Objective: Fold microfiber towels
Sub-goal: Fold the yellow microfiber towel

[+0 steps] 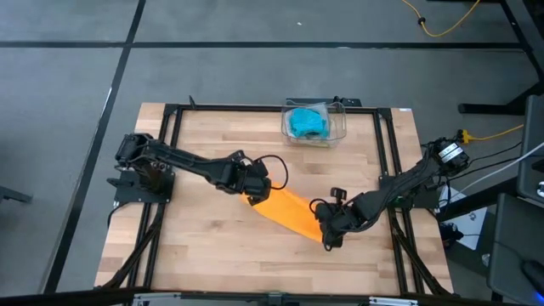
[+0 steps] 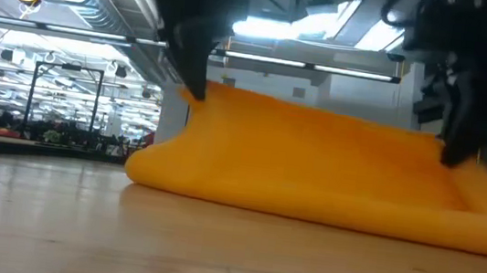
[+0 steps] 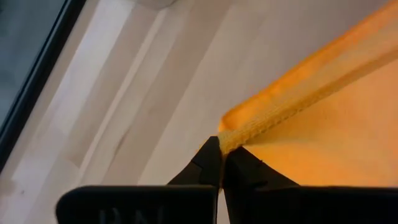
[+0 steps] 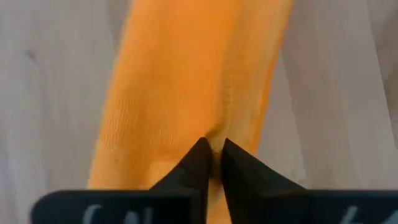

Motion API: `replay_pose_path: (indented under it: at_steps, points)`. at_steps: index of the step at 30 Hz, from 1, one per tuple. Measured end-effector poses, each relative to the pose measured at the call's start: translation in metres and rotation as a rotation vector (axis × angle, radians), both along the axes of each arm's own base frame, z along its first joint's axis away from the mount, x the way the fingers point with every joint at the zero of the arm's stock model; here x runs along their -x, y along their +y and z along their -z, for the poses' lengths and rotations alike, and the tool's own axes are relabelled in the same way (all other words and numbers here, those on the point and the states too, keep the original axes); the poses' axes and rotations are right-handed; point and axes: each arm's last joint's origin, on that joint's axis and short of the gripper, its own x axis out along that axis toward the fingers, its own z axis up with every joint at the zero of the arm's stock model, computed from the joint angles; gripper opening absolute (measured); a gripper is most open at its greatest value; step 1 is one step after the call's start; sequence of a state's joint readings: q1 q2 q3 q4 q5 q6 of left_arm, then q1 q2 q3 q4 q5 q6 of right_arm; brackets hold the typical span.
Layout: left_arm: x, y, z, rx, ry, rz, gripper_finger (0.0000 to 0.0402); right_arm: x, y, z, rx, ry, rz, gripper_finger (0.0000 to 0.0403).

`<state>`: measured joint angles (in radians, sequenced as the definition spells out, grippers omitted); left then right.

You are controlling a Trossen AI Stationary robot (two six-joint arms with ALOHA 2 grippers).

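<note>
The orange towel (image 1: 286, 212) lies mid-table, stretched between both grippers. The left gripper (image 3: 221, 151) pinches one end tight. The right gripper (image 4: 211, 148) nips the other end, fingers (image 4: 194, 163) slightly parted around the fabric.

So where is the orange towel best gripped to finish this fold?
At its two end corners, from above. The orange towel lies as a long folded strip, and the left pincer and right pincer each already pinch an end edge.
</note>
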<state>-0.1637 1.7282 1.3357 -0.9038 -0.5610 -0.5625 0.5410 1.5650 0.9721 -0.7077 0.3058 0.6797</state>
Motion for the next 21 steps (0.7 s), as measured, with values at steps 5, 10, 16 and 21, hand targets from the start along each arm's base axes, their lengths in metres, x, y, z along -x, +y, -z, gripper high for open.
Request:
replay_pose_path:
  at_steps: [5,10,16,21]
  points:
    - [-0.004,0.014,0.007,-0.007,0.028,-0.024,0.0035,0.007,-0.006,0.01,-0.001,0.053,0.027,0.0094]
    - [-0.005,0.022,0.008,-0.021,0.043,-0.033,0.0087,0.01,-0.007,0.011,0.002,0.089,0.028,0.0153]
    - [-0.006,0.024,0.007,-0.075,0.03,-0.046,0.0121,0.021,-0.014,0.007,0.031,0.157,0.095,0.0186]
    - [-0.015,0.007,0.005,0.037,-0.062,0.04,0.0123,0.02,-0.012,0.005,-0.008,0.143,0.085,0.0188]
